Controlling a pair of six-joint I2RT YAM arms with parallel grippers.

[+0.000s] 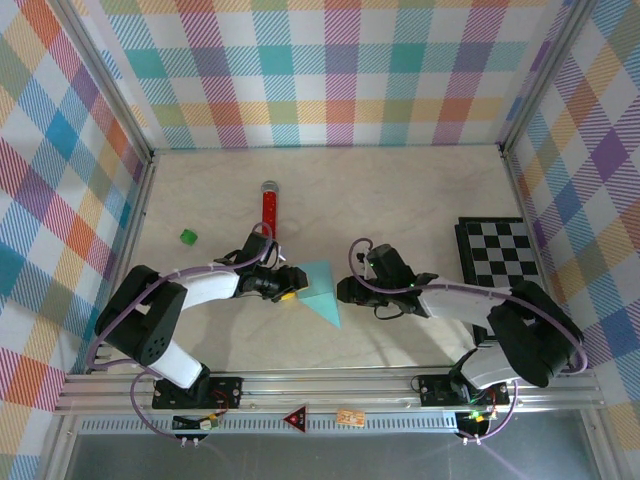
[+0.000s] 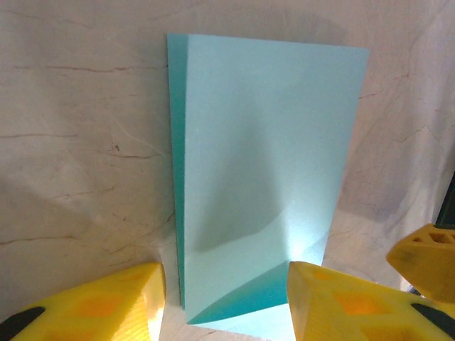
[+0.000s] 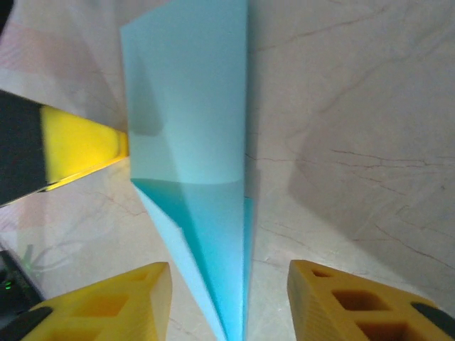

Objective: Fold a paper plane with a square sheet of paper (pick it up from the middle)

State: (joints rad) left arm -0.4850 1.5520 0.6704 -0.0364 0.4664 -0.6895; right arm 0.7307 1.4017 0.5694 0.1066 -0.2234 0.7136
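My table (image 1: 420, 200) is a pale, faintly veined board. Walls (image 1: 340, 70) of pastel plaid cloth box it in on three sides. A ribbed aluminium rail (image 1: 330, 385) runs along the near edge, where my two bases are bolted.

The light cyan paper plane (image 1: 322, 288), a flat folded dart with a broad end and a sharp tip, lies on the table between my two hands. Its tip points toward the rail.

My left gripper (image 1: 287, 283) sits at the dart's broad end. From that wrist I see its yellow fingers (image 2: 106, 302) spread wide, with the paper's near edge lying between them and nothing pinched.

My right gripper (image 1: 345, 290) faces it from the other side. Its fingers (image 3: 355, 302) are likewise held apart, and the dart's narrow end lies on the table between them, ungripped.

Beyond my left hand a red glittery tube (image 1: 268, 212) lies lengthwise. A small green block (image 1: 188, 237) sits off to its left. A black-and-white checkered board (image 1: 497, 250) lies by the right wall, well apart from the paper.
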